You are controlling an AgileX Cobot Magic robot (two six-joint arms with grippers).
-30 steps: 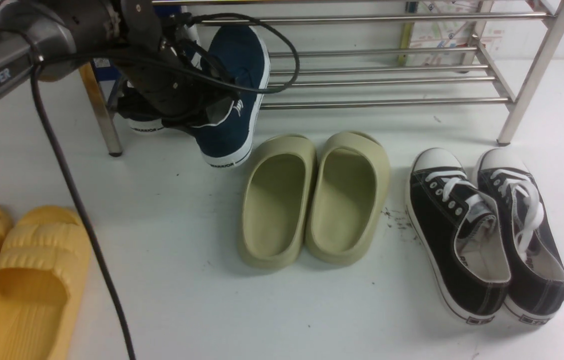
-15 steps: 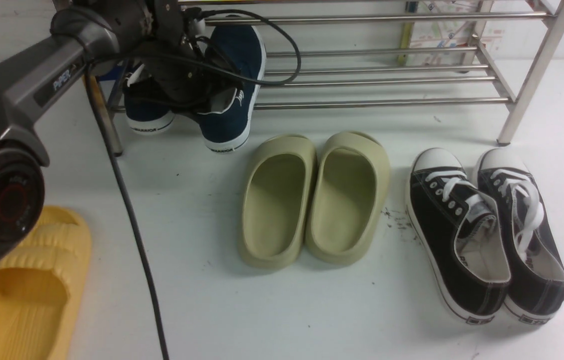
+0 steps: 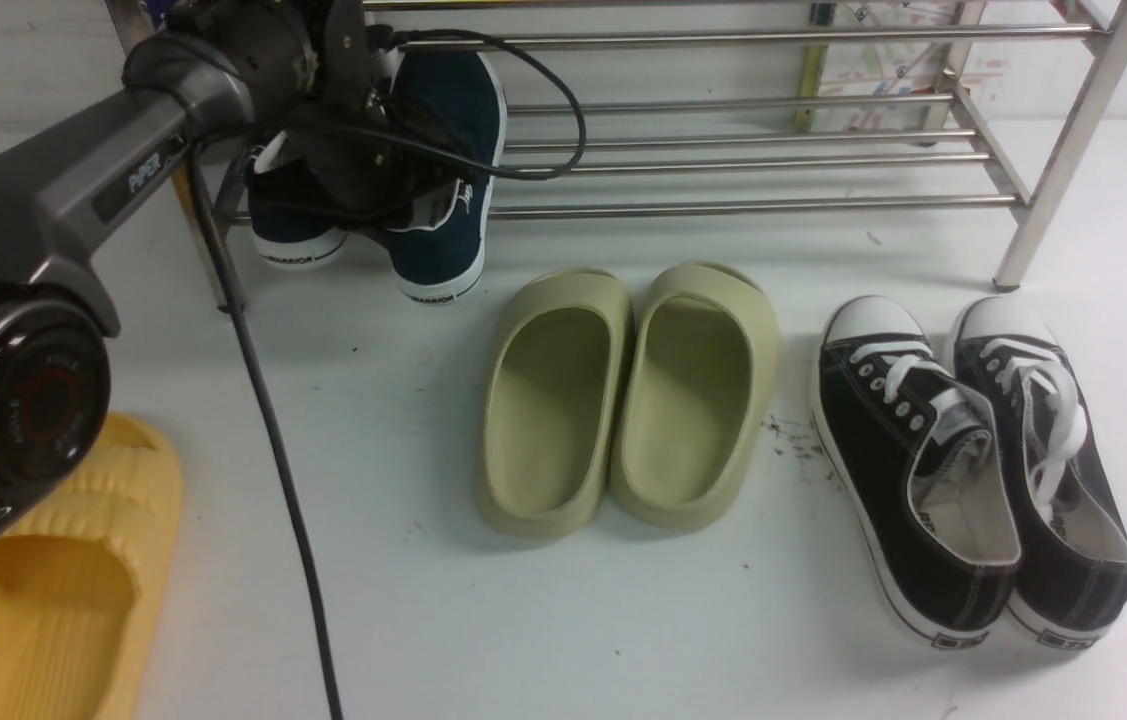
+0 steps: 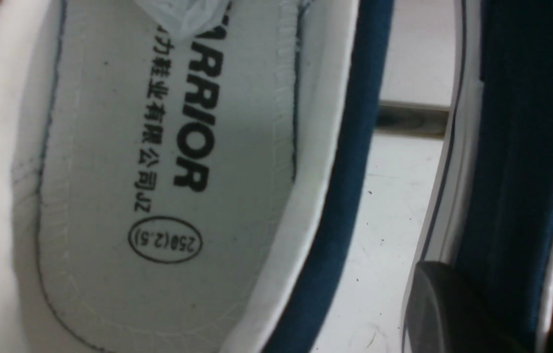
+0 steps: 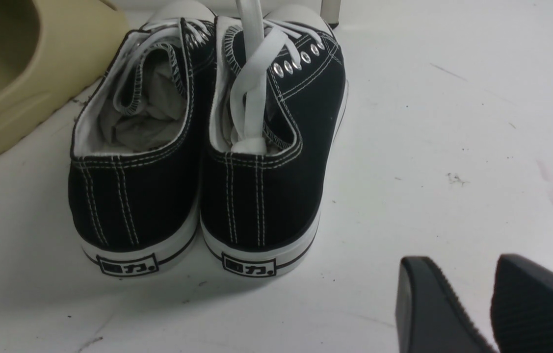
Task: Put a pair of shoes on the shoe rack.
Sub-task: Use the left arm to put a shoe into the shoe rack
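pair of navy-blue canvas slip-on shoes (image 3: 458, 110): placed at left end of shiny stainless-steel shoe rack (image 3: 773, 205), heels overhanging front bar. left gripper (image 3: 428, 200): pinched on one shoe. right gripper (image 5: 489, 304): spread.

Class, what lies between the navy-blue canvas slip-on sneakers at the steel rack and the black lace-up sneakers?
A pair of olive-green foam slides, lying side by side; the front view shows this.

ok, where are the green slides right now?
Front view, centre floor, just in front of the shoe rack: green slides side by side, black lace-up sneakers to their right, navy shoes behind-left.
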